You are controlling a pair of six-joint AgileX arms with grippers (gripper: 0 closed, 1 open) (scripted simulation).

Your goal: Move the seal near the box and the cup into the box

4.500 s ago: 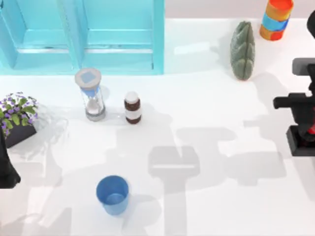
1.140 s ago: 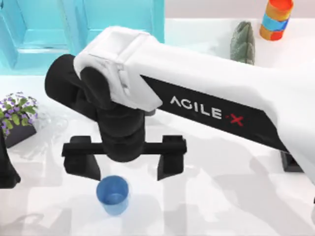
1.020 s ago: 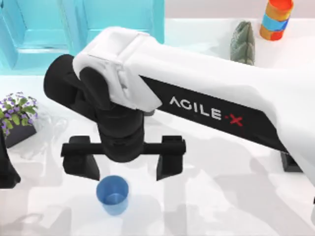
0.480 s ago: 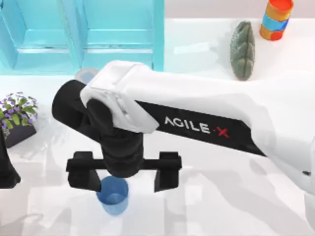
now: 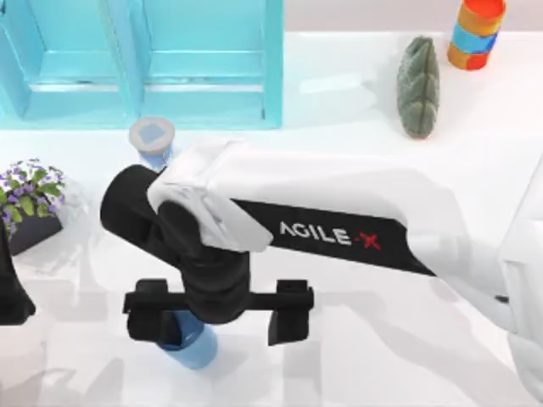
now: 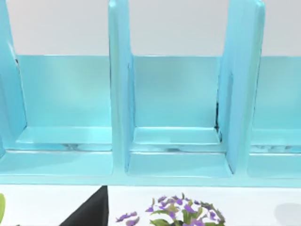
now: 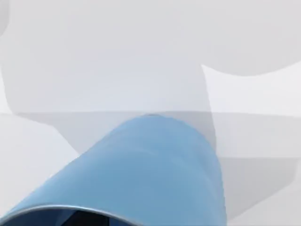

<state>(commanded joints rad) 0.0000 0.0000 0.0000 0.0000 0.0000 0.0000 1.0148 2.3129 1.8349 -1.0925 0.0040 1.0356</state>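
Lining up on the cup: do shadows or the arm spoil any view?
Top view: right arm covers most of the cup, with grey shadows beside it. Right wrist view: cup fills the foreground, shadow bands behind. Left wrist view: evenly lit box.

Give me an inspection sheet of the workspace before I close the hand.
Surface: white table, shadows of the arms across it.
Job's things: light-blue cup upright at the near left; turquoise box at the back left, its compartments open.
Clutter: hourglass, potted purple flowers, green leaf-shaped object, orange-and-blue striped cylinder.
Grippers: right hand open and low over the cup, with only its wall between the fingers, the one on the table's left reaching into its mouth; whether they touch cannot be told. Left arm parked at the left edge.
Cables: nothing seen.
Surroundings: nothing seen.
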